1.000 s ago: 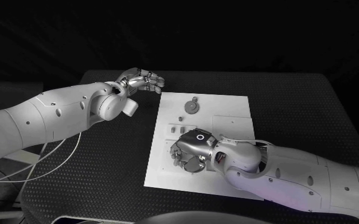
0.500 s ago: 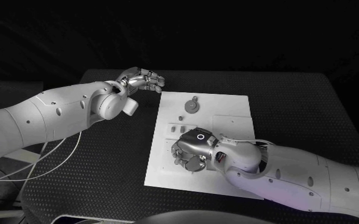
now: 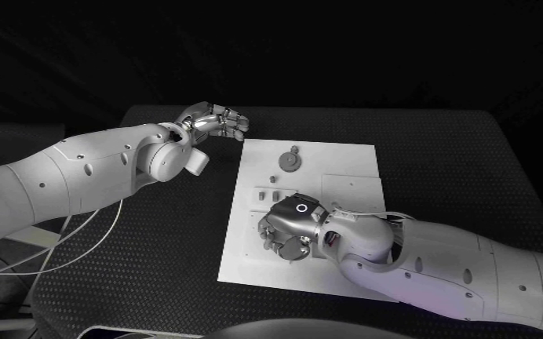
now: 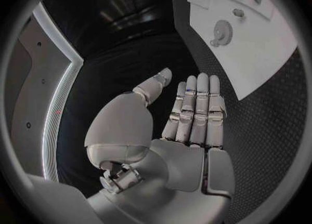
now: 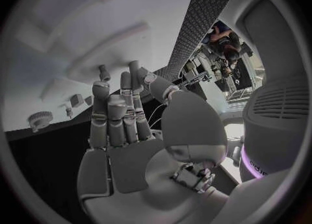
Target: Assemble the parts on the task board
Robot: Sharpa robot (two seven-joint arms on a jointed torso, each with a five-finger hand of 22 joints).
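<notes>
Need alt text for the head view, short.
The right hand rests low over the white task board on a black table. The left hand hovers off the board's far left corner, holding nothing. A grey gear lies near the board's far edge.

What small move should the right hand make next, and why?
Probably open the right hand's fingers to let go of a part: it most likely holds one over the white task board, while the small grey gear-shaped part lies untouched farther away.

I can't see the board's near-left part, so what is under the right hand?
The right hand hovers palm-down over the task board. The right wrist view shows bare white board and a small upright peg past its fingertips. Anything directly beneath the palm is covered.
</notes>
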